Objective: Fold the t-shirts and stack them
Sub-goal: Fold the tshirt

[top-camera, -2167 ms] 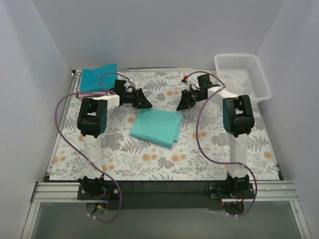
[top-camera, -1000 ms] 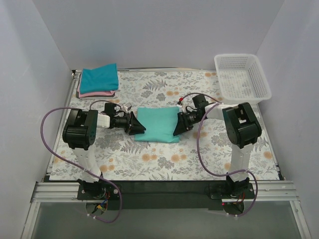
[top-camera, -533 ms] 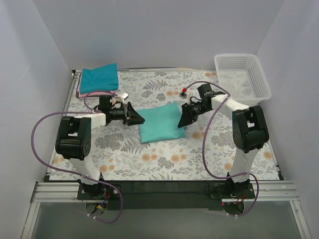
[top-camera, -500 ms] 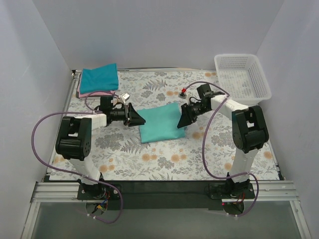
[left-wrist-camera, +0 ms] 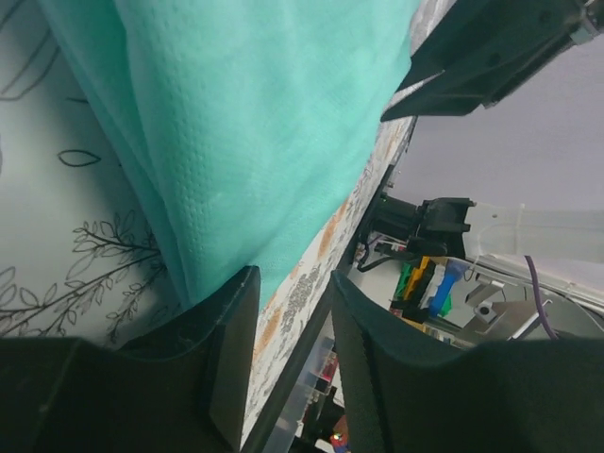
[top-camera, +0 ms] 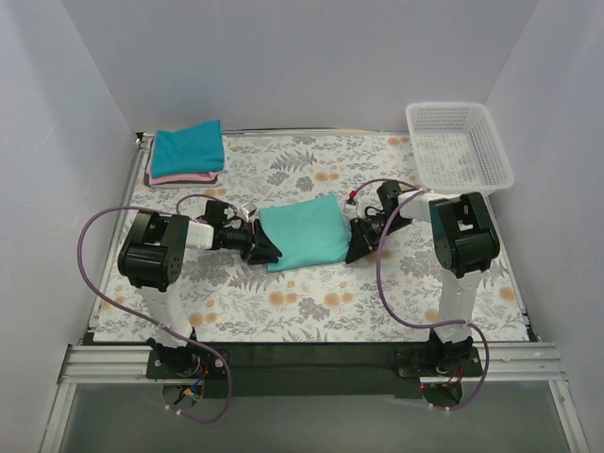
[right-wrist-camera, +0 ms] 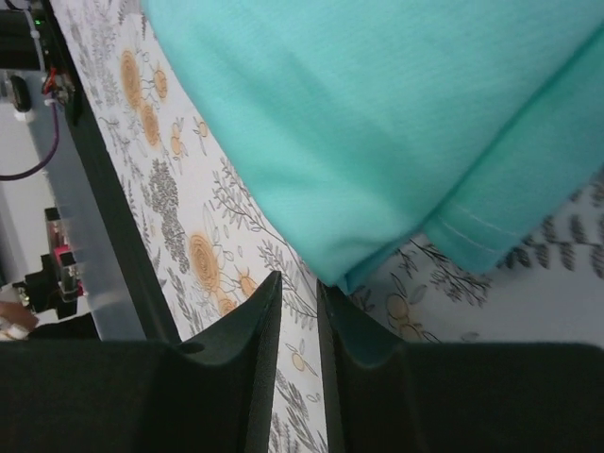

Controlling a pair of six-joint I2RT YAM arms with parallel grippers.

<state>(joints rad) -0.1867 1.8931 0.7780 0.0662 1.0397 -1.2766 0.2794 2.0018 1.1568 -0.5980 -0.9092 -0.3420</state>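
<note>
Left gripper [top-camera: 264, 248] is lying low at the near-left corner of the sea-green t-shirt [top-camera: 304, 231]. Its fingers [left-wrist-camera: 231, 340] are standing apart, printed table showing in the gap and the cloth corner lying against one finger; cannot tell whether it is gripping. Right gripper [top-camera: 360, 247] is meeting the shirt's right edge. Its fingers [right-wrist-camera: 255, 349] are standing nearly together with a thin slit between them, and the hemmed corner is lying just past the tips; a pinch cannot be told here either.

Floral-print table [top-camera: 283, 302] is carrying everything. White mesh basket [top-camera: 466, 184] is sitting at the far right corner, close beside the right arm. Sea-green shirt, folded, is lying mid-table between the two grippers, turned a little askew. Darker teal-blue t-shirt [top-camera: 187, 148] is resting folded on the pink t-shirt [top-camera: 179, 177] at the far left corner, only a pink edge showing.
</note>
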